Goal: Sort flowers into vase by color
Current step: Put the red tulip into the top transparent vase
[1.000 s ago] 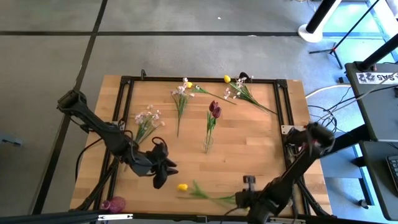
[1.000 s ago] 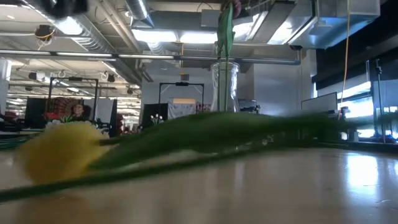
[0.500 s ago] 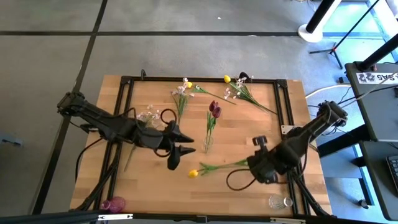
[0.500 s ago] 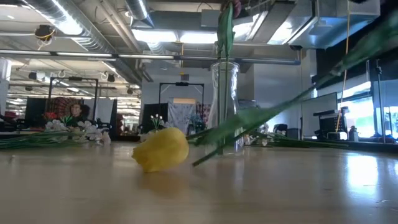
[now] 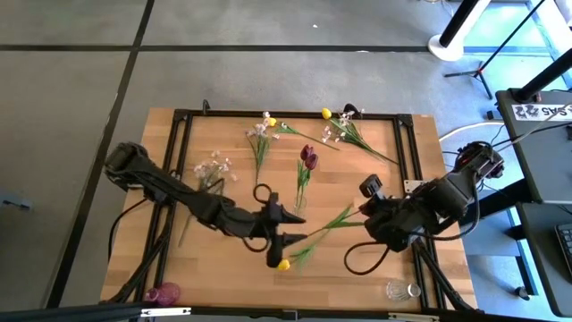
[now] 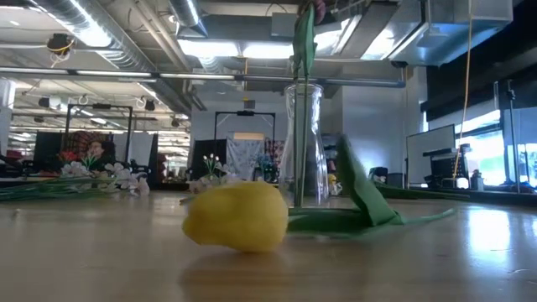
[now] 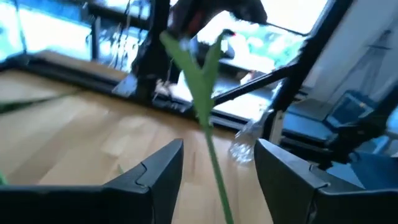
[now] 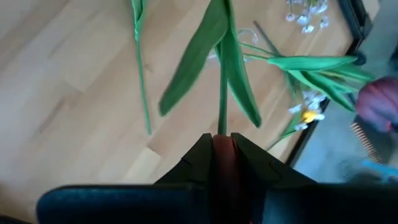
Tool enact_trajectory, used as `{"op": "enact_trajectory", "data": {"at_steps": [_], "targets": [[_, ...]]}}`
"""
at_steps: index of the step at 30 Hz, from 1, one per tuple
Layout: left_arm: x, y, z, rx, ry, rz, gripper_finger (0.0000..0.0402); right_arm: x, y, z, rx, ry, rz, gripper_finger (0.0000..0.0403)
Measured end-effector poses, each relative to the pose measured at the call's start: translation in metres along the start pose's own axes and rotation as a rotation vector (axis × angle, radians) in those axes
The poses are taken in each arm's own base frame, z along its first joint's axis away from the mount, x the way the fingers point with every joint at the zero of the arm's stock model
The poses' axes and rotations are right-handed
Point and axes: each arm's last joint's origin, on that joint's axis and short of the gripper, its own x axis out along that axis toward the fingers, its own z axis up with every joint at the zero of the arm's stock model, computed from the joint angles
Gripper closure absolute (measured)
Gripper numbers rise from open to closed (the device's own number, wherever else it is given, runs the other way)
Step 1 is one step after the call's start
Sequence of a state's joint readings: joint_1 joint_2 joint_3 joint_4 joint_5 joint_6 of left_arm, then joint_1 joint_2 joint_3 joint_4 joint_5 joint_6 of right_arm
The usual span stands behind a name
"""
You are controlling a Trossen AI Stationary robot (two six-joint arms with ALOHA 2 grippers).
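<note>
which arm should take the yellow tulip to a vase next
Probably the right. The right gripper is already shut on the stem end of the yellow tulip. The left gripper hangs open around the stem near the bloom, gripping nothing.

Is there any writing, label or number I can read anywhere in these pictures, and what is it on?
A white label on the dark stand to the right of the table carries dark characters, but they are too small and blurred to read.
Screens and signs in the room behind the glass vase: nothing legible.
The flowers, the table and the robot's arms show no readable text.
</note>
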State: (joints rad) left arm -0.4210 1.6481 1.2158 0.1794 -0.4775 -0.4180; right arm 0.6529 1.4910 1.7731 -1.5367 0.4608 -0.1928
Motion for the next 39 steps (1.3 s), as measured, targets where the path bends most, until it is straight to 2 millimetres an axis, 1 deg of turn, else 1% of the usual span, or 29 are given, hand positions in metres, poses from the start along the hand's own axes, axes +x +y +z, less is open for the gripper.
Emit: {"op": "enact_trajectory", "data": {"at_steps": [3, 6, 9, 13, 17, 21, 24, 26, 29, 31, 33, 34, 35, 37, 39], "targets": [[0.016, 0.004, 0.000, -0.027, 0.080, 0.052, 0.0208, 0.009, -0.002, 0.003, -0.068, 0.027, -0.018, 0.0354], [0.031, 0.011, -0.006, -0.045, 0.183, 0.084, 0.0208, 0.021, -0.004, 0.009, -0.089, 0.056, -0.029, 0.0354], [0.042, 0.012, -0.006, -0.094, 0.196, 0.078, 0.0208, 0.030, -0.007, 0.013, -0.113, 0.083, -0.034, 0.0354], [0.045, 0.013, -0.004, -0.172, 0.211, 0.046, 0.0208, 0.043, -0.006, 0.022, -0.165, 0.098, -0.018, 0.0354], [0.047, 0.017, -0.004, -0.176, 0.215, 0.059, 0.0211, 0.051, -0.006, 0.033, -0.222, 0.066, -0.048, 0.0354], [0.049, 0.022, -0.002, -0.182, 0.212, 0.070, 0.0219, 0.052, -0.008, 0.040, -0.279, 0.018, -0.080, 0.0354], [0.050, 0.024, -0.001, -0.185, 0.210, 0.073, 0.0232, 0.052, -0.010, 0.044, -0.302, -0.002, -0.137, 0.0354], [0.050, 0.024, -0.001, -0.191, 0.217, 0.062, 0.0245, 0.052, -0.011, 0.046, -0.317, -0.008, -0.167, 0.0354], [0.054, 0.026, -0.004, -0.210, 0.237, 0.047, 0.0283, 0.051, -0.012, 0.049, -0.311, -0.030, -0.187, 0.0354], [0.054, 0.027, -0.007, -0.203, 0.257, 0.055, 0.0320, 0.051, -0.013, 0.050, -0.304, -0.040, -0.192, 0.0354], [0.053, 0.026, -0.007, -0.187, 0.247, 0.064, 0.0367, 0.051, -0.013, 0.051, -0.301, -0.045, -0.197, 0.0348], [0.051, 0.023, -0.006, -0.163, 0.235, 0.073, 0.0384, 0.051, -0.013, 0.051, -0.297, -0.049, -0.202, 0.0341], [0.048, 0.021, -0.005, -0.135, 0.225, 0.081, 0.0391, 0.051, -0.014, 0.052, -0.289, -0.060, -0.208, 0.0331], [0.041, 0.016, -0.001, -0.077, 0.204, 0.087, 0.0394, 0.050, -0.015, 0.056, -0.262, -0.093, -0.224, 0.0304], [0.032, 0.011, 0.007, -0.035, 0.170, 0.102, 0.0398, 0.048, -0.015, 0.061, -0.229, -0.137, -0.248, 0.0267]]}}
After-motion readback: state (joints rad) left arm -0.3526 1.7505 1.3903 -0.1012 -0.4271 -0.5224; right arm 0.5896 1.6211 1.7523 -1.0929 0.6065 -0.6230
